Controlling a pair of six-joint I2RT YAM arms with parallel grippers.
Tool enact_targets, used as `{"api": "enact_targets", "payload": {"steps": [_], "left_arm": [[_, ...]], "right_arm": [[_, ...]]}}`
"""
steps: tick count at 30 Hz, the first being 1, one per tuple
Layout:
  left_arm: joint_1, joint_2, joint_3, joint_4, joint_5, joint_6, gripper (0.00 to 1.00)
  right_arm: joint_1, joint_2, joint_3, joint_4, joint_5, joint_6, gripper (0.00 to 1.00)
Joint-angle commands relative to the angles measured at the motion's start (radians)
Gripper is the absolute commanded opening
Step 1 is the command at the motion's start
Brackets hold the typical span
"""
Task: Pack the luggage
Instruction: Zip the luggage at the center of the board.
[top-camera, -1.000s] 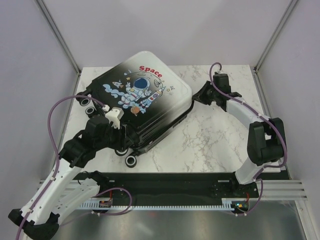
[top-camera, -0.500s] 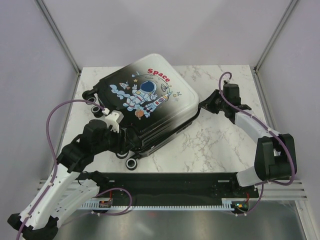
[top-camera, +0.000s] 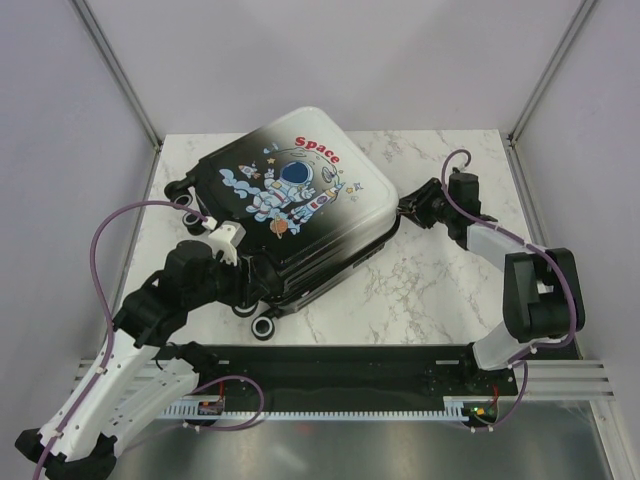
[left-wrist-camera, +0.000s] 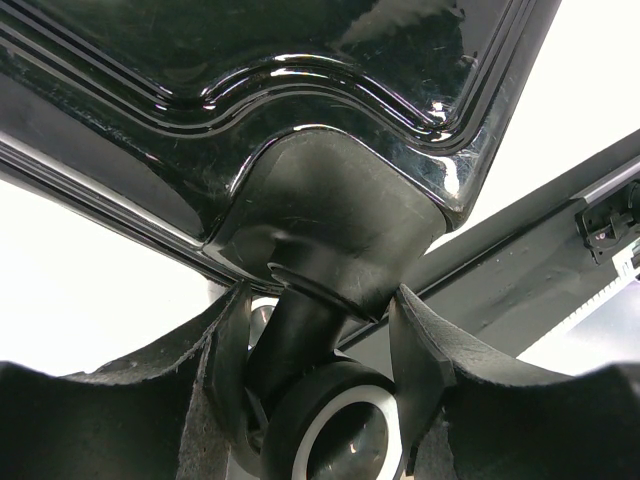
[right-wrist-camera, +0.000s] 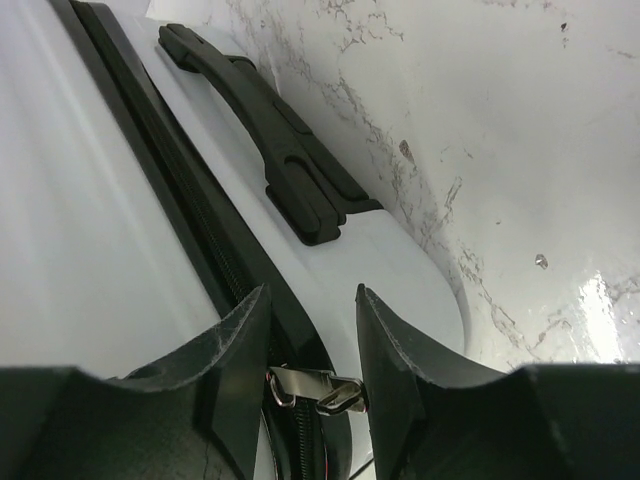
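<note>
The luggage (top-camera: 290, 205) lies flat and zipped on the marble table, astronaut and red "Space" print facing up. My left gripper (top-camera: 252, 288) is at its near-left corner. In the left wrist view the fingers (left-wrist-camera: 232, 350) are shut on a black wheel (left-wrist-camera: 335, 430) and its stem under the glossy black shell (left-wrist-camera: 300, 80). My right gripper (top-camera: 404, 210) is at the case's right corner. There it stands open (right-wrist-camera: 312, 345) with the metal zipper pull (right-wrist-camera: 315, 388) lying between its fingers, beside the black side handle (right-wrist-camera: 270, 120).
A black rail (top-camera: 330, 365) runs along the table's near edge, just behind the arm bases. Enclosure walls and metal posts (top-camera: 115, 70) border the table at left, back and right. Bare marble (top-camera: 420, 290) shows right of the case.
A second ago the case lay further left; it shifted right and turned, and the right arm moved with it. Over the last half second the right arm's elbow drew in; the case stayed put.
</note>
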Motion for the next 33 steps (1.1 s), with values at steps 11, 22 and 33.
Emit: {"api": "enact_targets", "payload": {"steps": [11,22,33], "left_arm": [[0.022,0.002,0.000,0.077,-0.142,-0.161,0.02],[0.022,-0.005,-0.011,0.077,-0.138,-0.166,0.02],[0.021,-0.004,-0.005,0.077,-0.142,-0.160,0.02]], "right_arm": [[0.008,-0.006,-0.078,0.103,-0.033,0.231,0.51],[0.008,-0.128,-0.075,0.046,0.094,0.144,0.40],[0.008,-0.063,-0.046,0.083,0.091,0.044,0.28]]}}
